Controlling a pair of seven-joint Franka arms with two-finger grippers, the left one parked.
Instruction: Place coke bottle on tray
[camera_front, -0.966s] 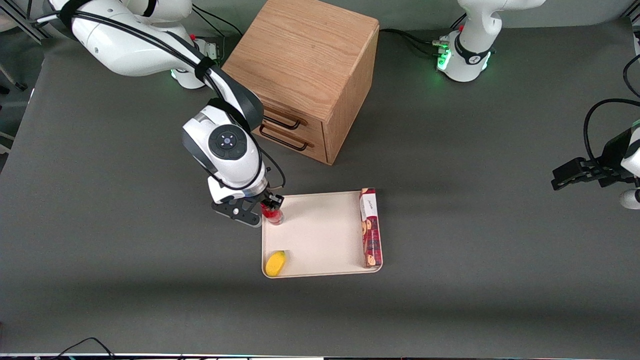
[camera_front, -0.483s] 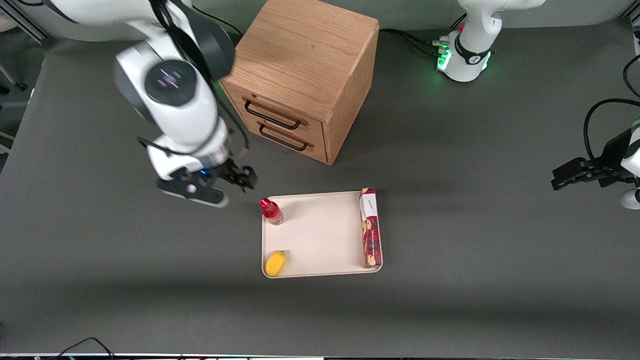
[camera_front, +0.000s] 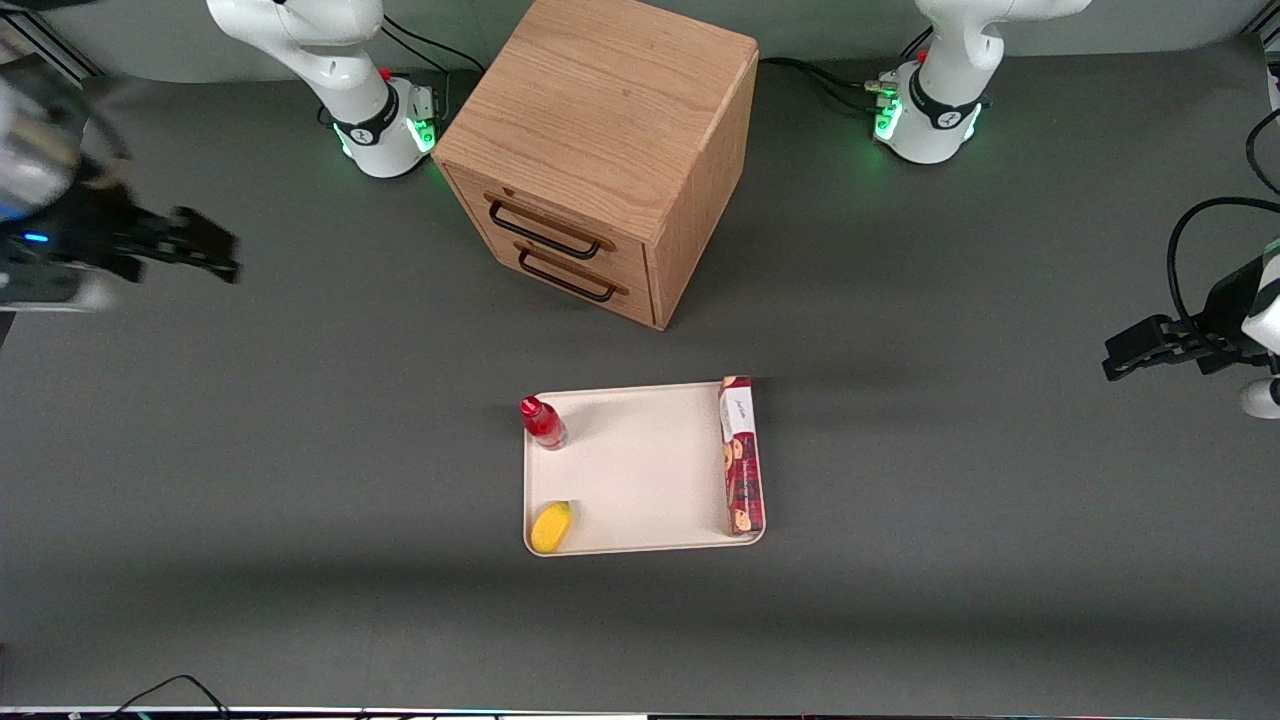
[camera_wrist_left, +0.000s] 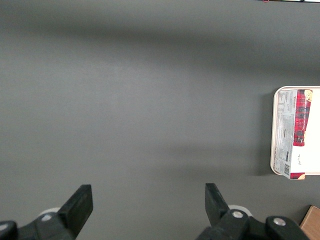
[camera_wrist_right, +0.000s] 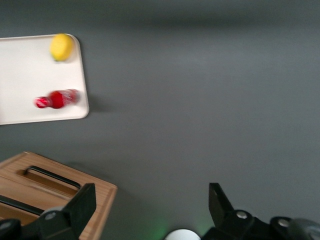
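Note:
The small red coke bottle (camera_front: 543, 422) stands upright on the cream-white tray (camera_front: 640, 470), in the tray corner nearest the wooden cabinet and toward the working arm's end. It also shows in the right wrist view (camera_wrist_right: 56, 99) on the tray (camera_wrist_right: 30, 80). My gripper (camera_front: 205, 252) is open and empty, high above the table at the working arm's end, far from the tray. Its two black fingers (camera_wrist_right: 80, 205) stand wide apart in the right wrist view.
A yellow lemon (camera_front: 551, 527) lies in the tray corner nearest the front camera. A long red biscuit box (camera_front: 741, 455) lies along the tray edge toward the parked arm. A wooden drawer cabinet (camera_front: 600, 150) stands farther from the camera than the tray.
My gripper let go of the bottle on the tray, rose, and swung away to the working arm's end of the table. The bottle stayed upright.

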